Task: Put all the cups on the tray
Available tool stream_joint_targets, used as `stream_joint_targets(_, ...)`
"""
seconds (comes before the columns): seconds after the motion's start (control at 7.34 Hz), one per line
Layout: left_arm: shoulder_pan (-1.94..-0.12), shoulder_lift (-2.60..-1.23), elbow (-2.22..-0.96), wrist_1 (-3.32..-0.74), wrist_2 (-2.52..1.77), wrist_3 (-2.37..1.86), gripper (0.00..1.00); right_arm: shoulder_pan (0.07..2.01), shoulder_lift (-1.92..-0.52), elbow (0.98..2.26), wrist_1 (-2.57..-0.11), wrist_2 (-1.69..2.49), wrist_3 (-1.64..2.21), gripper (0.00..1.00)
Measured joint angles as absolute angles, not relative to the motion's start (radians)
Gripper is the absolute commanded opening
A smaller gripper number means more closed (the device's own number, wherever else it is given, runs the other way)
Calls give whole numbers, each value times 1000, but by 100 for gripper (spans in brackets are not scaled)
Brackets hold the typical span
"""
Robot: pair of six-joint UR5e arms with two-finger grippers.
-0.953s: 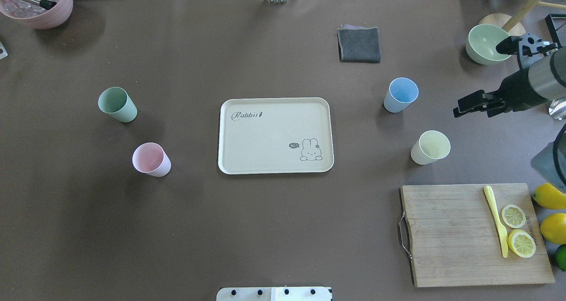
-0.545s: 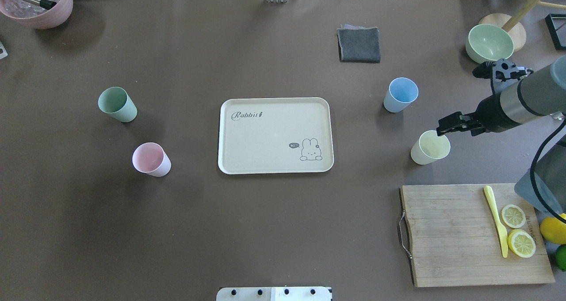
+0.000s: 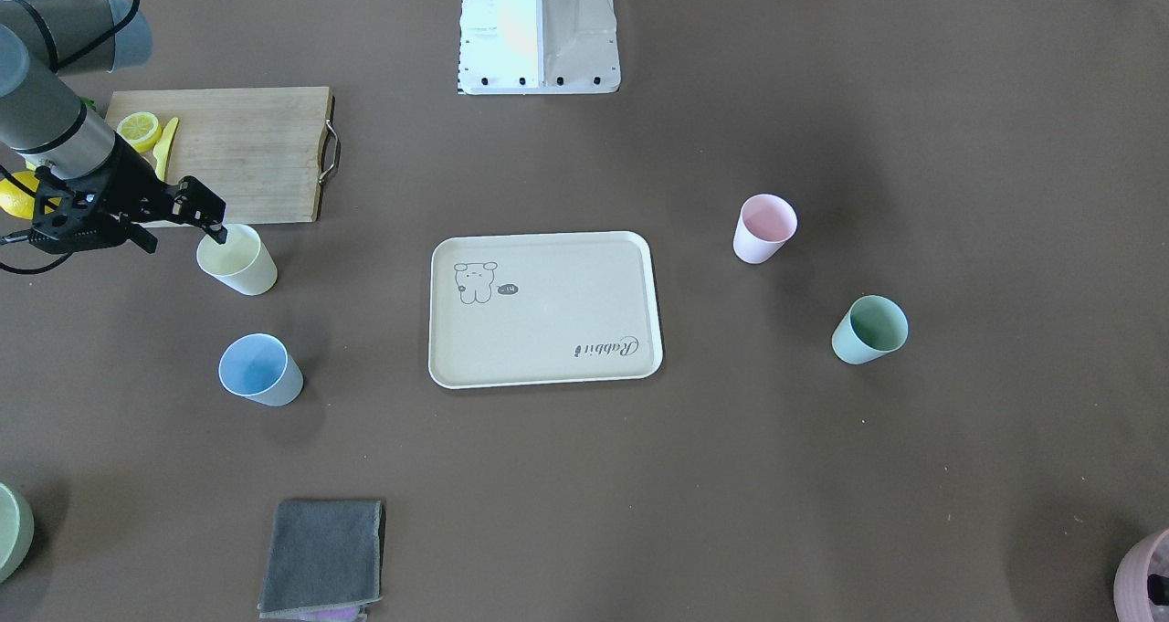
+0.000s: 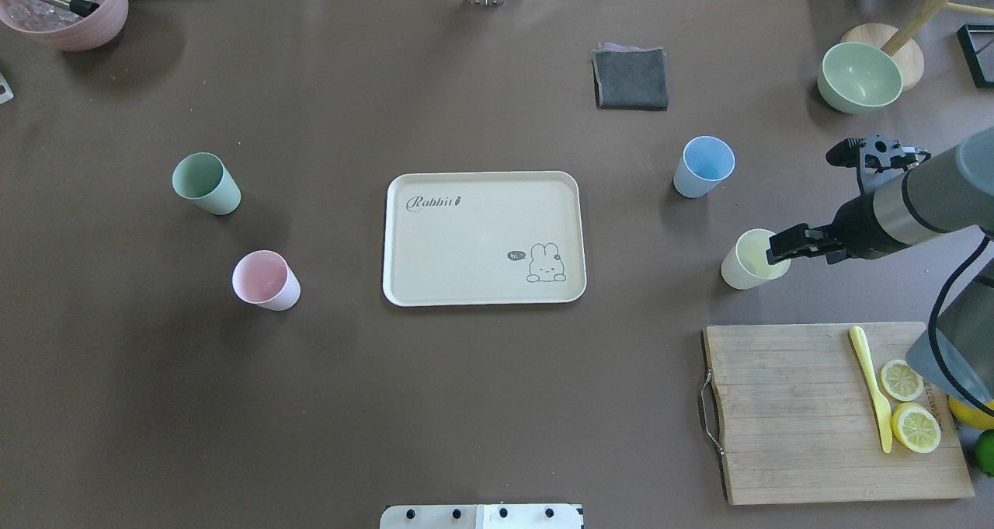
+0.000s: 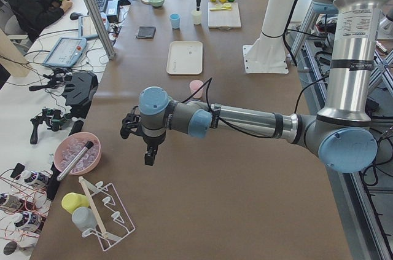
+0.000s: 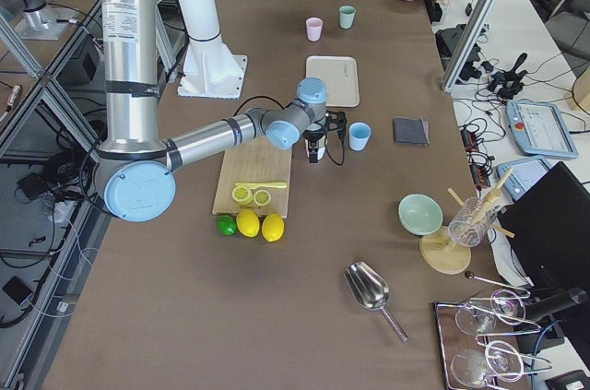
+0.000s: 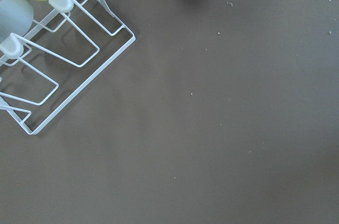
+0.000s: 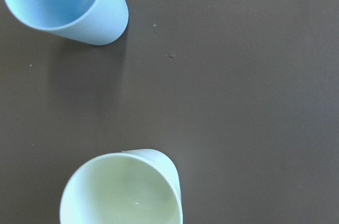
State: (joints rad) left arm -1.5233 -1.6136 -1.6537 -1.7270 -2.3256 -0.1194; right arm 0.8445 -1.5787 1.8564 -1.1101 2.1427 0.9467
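The cream tray (image 4: 466, 234) lies bare in the middle of the table. The pale yellow cup (image 4: 747, 266) and the light blue cup (image 4: 703, 168) stand upright on its right. The pink cup (image 4: 265, 280) and the mint green cup (image 4: 206, 183) stand on its left. My right gripper (image 4: 779, 248) is open and empty, just over the yellow cup's right rim (image 3: 239, 261). The right wrist view looks down into the yellow cup (image 8: 122, 192), with the blue cup (image 8: 69, 1) beyond it. My left gripper (image 5: 149, 155) hangs over bare table far to the left; I cannot tell if it is open.
A wooden cutting board (image 4: 784, 412) with lemon slices and a yellow knife lies front right. A grey cloth (image 4: 630, 78) and a pale green bowl (image 4: 858, 76) are at the back right. A mauve pot (image 4: 66, 8) is back left. A wire rack (image 7: 53, 60) lies below the left wrist.
My right arm has swung left and toward the robot's side, from beside the green bowl to over the yellow cup's rim. The cups and tray have not moved.
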Motion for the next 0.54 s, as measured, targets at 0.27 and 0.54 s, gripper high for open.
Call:
stream_joint_targets(0.27,-1523,-1614,-1654,-1728,-2326,-121,98,823,-1569,1849,-1111,2119,957,94)
stream_joint_targets(0.54,-1523,-1614,-1654,-1729,-2326,-121,98,817,-1560,1829,-1113,2107,959,49)
